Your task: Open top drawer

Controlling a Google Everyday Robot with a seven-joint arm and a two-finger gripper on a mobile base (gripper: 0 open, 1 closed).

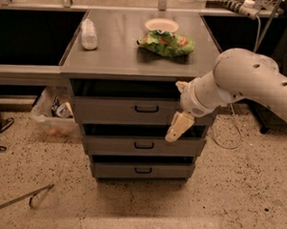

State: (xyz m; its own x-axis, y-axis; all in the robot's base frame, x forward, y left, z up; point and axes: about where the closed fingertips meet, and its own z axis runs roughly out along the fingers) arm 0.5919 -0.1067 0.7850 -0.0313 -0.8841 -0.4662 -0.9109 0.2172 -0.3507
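Note:
The top drawer (pixel 110 111) is the widest grey front of the cabinet, with a small black loop handle (pixel 146 108) at its centre. A dark gap shows above its front, under the cabinet top. Two narrower drawers (pixel 143 146) (pixel 142 171) sit below it. My gripper (pixel 178 127), cream coloured, hangs from the white arm (pixel 240 75) and points down and to the left. It is in front of the right part of the top drawer's front, to the right of the handle and slightly below it, not touching the handle.
On the cabinet top lie a plastic bottle (pixel 89 34), a white bowl (pixel 161 25) and a green snack bag (pixel 166 43). A clear bin (pixel 50 117) stands left of the cabinet. A metal grabber (pixel 20 199) lies on the floor. A cable (pixel 228 139) hangs on the right.

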